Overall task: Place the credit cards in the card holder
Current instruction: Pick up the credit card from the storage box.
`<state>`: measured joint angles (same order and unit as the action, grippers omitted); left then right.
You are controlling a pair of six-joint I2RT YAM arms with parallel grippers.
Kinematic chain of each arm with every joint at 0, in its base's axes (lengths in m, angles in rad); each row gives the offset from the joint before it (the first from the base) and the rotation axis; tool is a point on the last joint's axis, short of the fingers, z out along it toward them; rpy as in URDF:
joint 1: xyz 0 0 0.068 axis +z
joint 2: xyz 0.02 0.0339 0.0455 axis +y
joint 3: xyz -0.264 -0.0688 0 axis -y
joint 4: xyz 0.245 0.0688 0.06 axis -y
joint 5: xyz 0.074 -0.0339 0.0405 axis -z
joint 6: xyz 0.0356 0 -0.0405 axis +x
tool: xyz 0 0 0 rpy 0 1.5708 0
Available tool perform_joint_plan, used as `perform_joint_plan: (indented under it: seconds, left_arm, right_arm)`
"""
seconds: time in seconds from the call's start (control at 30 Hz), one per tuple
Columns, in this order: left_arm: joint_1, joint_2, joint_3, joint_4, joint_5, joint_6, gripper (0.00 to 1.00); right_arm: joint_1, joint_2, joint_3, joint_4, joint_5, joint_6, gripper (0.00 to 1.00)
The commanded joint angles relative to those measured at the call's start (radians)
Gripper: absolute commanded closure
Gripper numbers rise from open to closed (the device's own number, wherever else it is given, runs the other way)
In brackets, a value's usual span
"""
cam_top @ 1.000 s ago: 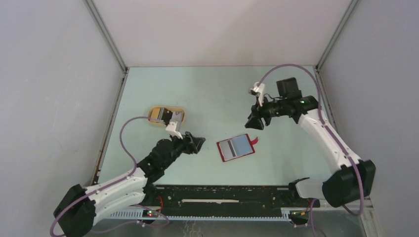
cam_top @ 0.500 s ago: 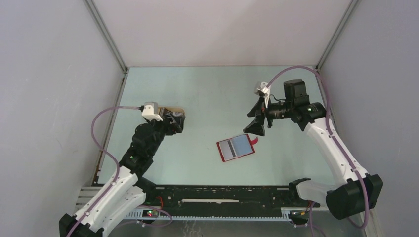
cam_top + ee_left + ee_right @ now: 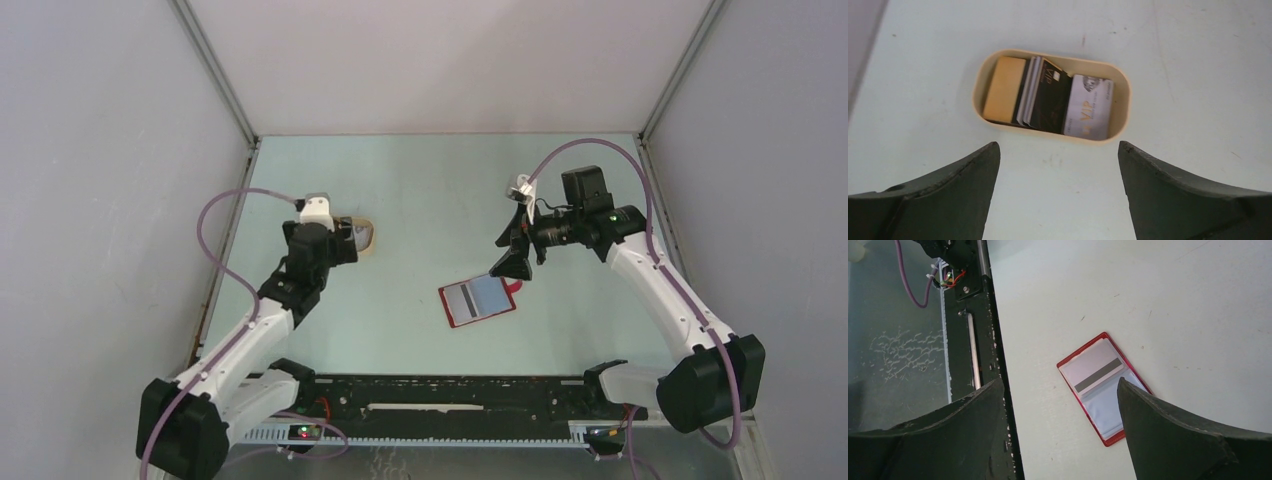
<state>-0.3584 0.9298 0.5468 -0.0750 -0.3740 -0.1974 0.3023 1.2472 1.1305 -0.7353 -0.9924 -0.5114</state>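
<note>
The credit cards [image 3: 1048, 100] are sitting fanned in the tan oval tray [image 3: 1126, 102], approx. five, though the count's unclear. The card holder [image 3: 1100, 385] is lying open on the table [image 3: 420, 190], well apart from the tray. L gripper [image 3: 1057, 150] is hovering over the tray w/ fingers spread. R gripper [image 3: 1059, 385] is hanging spread above the holder.

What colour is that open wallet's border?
The card holder has a red border, clearest in the right wrist view.

Tan oval tray [image 3: 1126, 102] on pale table [image 3: 420, 190]; black rail [image 3: 450, 395] along near edge.
</note>
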Motion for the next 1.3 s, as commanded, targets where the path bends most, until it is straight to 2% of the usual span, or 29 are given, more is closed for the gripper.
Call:
perform_joint_plan:
  seconds: [0.0,0.13,0.53,1.03,1.27]
  left_arm:
    - [0.031,0.066,0.123,-0.041,-0.091,0.076,0.06]
    - [0.032,0.122,0.179,-0.090,-0.145,0.086,0.00]
    - [0.056,0.209,0.184,-0.090,-0.212,0.137,0.00]
    - [0.120,0.376,0.265,-0.135,-0.143,0.231,0.00]
    - [0.154,0.485,0.363,-0.138,-0.032,0.271,0.11]
  right_arm:
    - [0.003,0.001,0.012,0.004,0.008,-0.017,0.07]
    - [0.003,0.014,0.013,0.005,0.034,-0.019,0.07]
    - [0.000,0.088,0.013,0.015,0.111,-0.014,0.08]
    - [0.000,0.112,0.012,0.014,0.111,-0.019,0.08]
    - [0.001,0.118,0.012,0.009,0.105,-0.023,0.08]
